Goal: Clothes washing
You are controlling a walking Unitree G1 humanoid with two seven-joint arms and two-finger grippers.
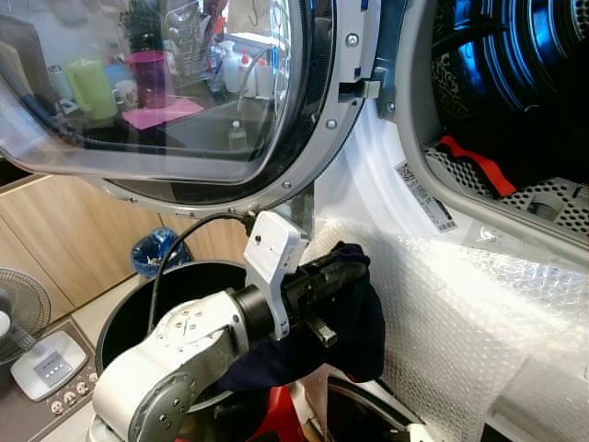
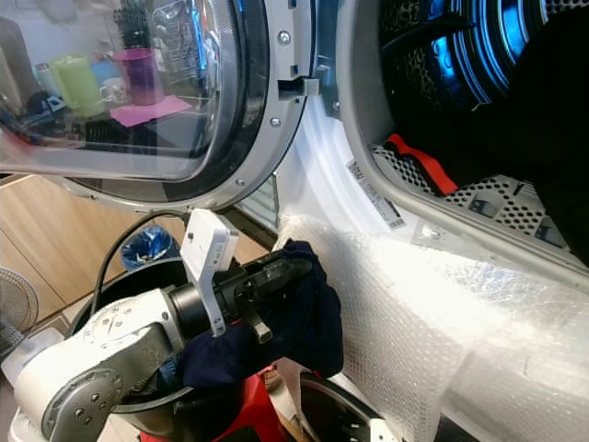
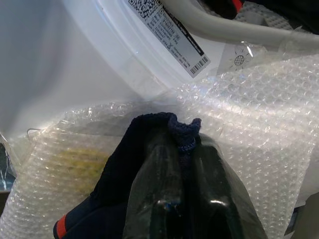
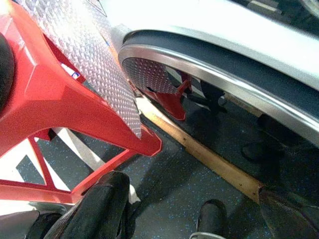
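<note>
My left gripper (image 1: 342, 269) is shut on a dark navy garment (image 1: 361, 322) with a red patch, holding it up against the bubble wrap (image 1: 460, 313) on the washer's front, below the drum opening (image 1: 515, 83). In the left wrist view the cloth (image 3: 124, 164) bunches over both fingers (image 3: 164, 189), close to the bubble wrap (image 3: 259, 114). A black and red garment (image 1: 474, 164) lies inside the drum. The round glass door (image 1: 317, 138) hangs open, above and left of my arm. My right gripper (image 4: 194, 204) hangs low and open over the floor, with nothing between its fingers.
A black basket (image 1: 124, 318) stands under my left arm, with a red step stool (image 4: 50, 89) beside it. A lower machine's round door rim (image 4: 214, 69) is near the right gripper. A blue bag (image 1: 156, 250), a fan (image 1: 18, 304) and wooden cabinets stand to the left.
</note>
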